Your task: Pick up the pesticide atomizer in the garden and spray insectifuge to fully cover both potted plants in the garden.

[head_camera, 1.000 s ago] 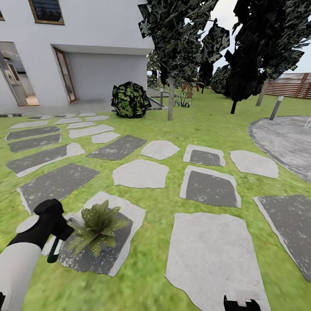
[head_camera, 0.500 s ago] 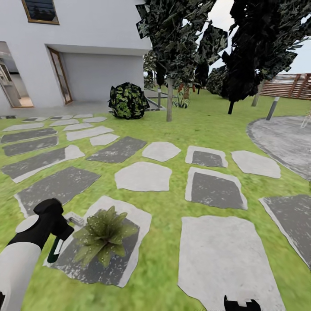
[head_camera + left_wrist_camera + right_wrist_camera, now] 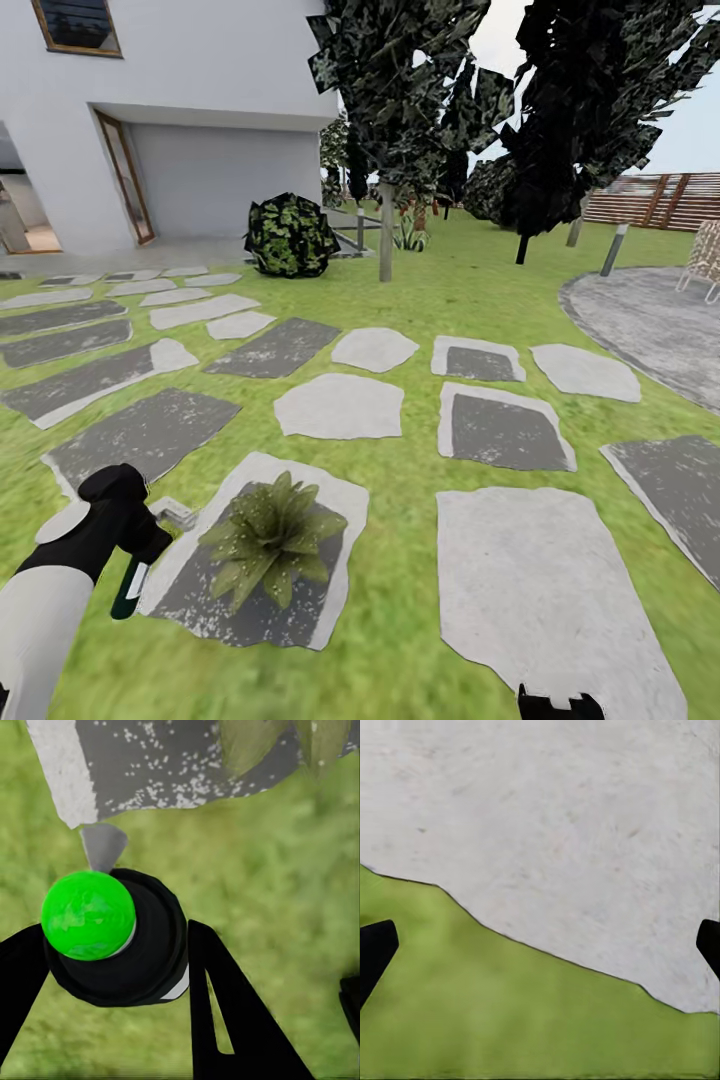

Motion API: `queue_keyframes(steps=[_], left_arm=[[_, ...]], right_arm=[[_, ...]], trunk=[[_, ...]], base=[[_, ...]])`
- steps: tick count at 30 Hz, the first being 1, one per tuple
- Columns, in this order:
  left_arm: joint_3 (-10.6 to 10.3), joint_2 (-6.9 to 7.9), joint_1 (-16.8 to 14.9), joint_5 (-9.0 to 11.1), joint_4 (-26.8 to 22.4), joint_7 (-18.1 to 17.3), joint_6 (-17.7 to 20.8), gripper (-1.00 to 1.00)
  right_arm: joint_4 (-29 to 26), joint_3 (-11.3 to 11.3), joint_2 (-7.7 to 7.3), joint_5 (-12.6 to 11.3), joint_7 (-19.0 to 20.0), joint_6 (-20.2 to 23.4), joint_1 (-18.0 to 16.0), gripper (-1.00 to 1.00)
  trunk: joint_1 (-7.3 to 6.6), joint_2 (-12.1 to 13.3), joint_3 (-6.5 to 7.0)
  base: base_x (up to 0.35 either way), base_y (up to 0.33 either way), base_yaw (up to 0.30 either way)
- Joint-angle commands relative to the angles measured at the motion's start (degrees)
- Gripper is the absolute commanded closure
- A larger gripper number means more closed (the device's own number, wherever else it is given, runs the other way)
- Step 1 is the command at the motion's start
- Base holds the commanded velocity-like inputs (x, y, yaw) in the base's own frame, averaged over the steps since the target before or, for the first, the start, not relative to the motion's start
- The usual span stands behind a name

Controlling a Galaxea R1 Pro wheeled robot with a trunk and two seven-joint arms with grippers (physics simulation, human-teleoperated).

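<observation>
The pesticide atomizer is held in the left gripper, upright at the near left of the scene, just left of the potted plant. In the left wrist view the atomizer presents a black round body with a bright green end, clamped between the two black fingers; the jaws are closed to the width of the body and bear on its sides.

Change noted: over the last second the whole head view has shifted. The plant and its stepping stone now sit further right in the picture and the patio shows more fully at far right. That reads as camera or base motion, not as a move of the plant. The left arm holds the same pose relative to the robot, so the atomizer now stands slightly further from the leaves, though still close beside them.

Judgement: the pick-up is done; spraying of this plant is the step in hand. Whether any spray is issuing cannot be told. A second potted plant is not identified here.

The right gripper sits at the near right over a pale stone and the lawn, fingers spread wide, holding nothing.
</observation>
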Motion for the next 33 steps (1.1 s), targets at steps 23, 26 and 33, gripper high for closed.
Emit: queue_keyframes(steps=[23, 26, 33], left_arm=[[43.96, 0.96, 9.0, 5.82, 24.04, 15.78, -59.3, 1.0], [41.91, 0.62, 9.22, 5.35, 26.74, 18.75, -60.72, 1.0], [16.95, -4.82, 8.93, 4.91, 28.74, 16.4, -61.23, 1.0]], right_arm=[[-4.11, 4.82, 0.15, 3.45, 6.36, -0.09, -0.11, -1.0], [-10.9, 8.27, -0.3, 6.48, 17.74, 0.08, -0.12, -1.0], [-24.04, 9.29, -1.11, 18.83, 46.94, 0.58, -0.12, -1.0]], trunk=[[-0.04, -0.02, -0.05], [-0.04, -0.02, -0.05], [-0.04, -0.02, -0.05]], base=[[-0.242, 0.222, 0.0], [-0.015, 0.014, 0.0], [-0.001, 0.001, 0.0]])
